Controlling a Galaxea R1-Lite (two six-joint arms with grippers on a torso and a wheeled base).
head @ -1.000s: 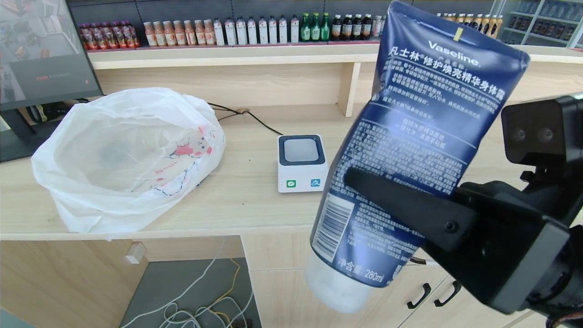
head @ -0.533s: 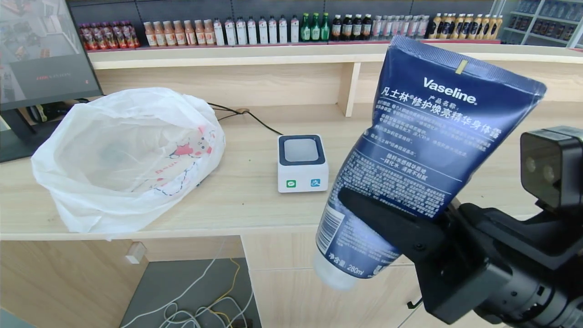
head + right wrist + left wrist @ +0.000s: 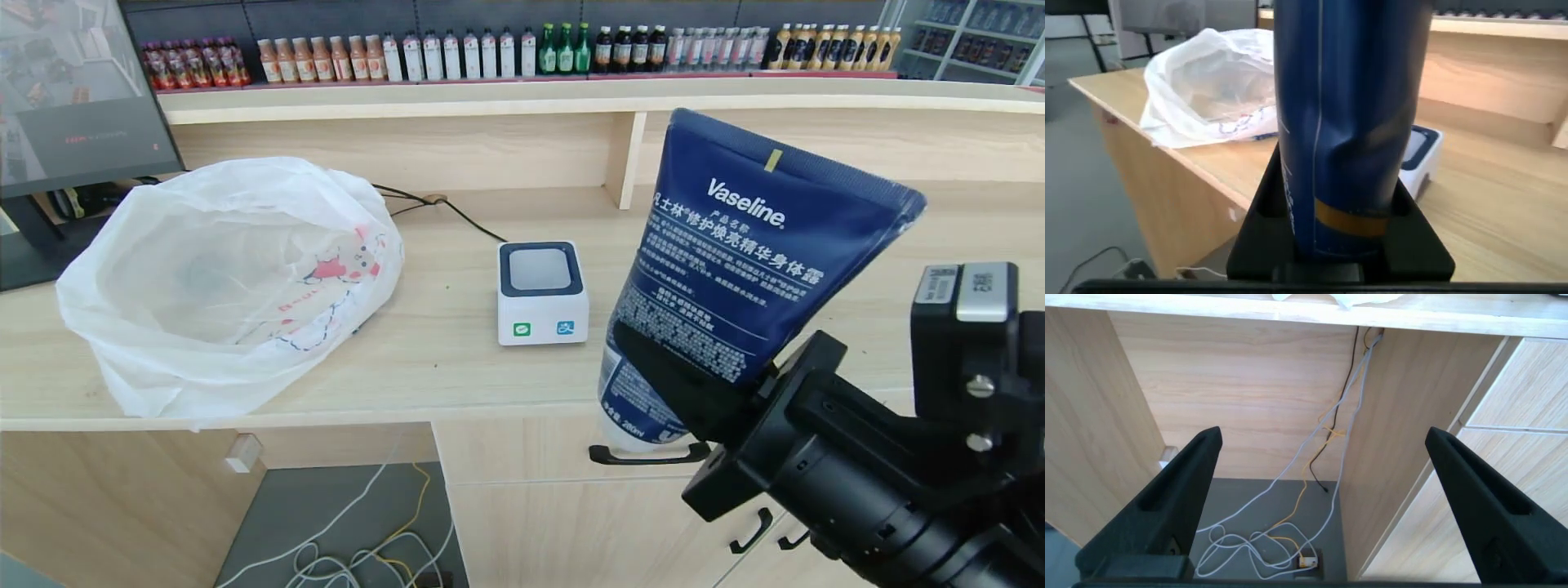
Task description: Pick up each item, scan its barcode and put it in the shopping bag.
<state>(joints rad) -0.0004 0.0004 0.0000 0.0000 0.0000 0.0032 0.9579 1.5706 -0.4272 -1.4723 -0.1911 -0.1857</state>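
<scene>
Right tool point(image 3: 665, 384) pinching blue lotion tube point(image 3: 751, 245), 4 o'clock off scanner point(image 3: 541, 291); left tool point(image 3: 1323, 498) spread, below tabletop point(image 3: 441, 367).

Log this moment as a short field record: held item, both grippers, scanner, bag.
Held item: blue lotion tube, cap end down, tilted, held up to the right of the scanner
Right gripper: shut on the tube's lower part
Left gripper: open, empty, low in front of the counter, facing floor cables
Scanner: white box, grey window, on the counter
Shopping bag: white plastic, mouth open, on the counter left of the scanner
</scene>
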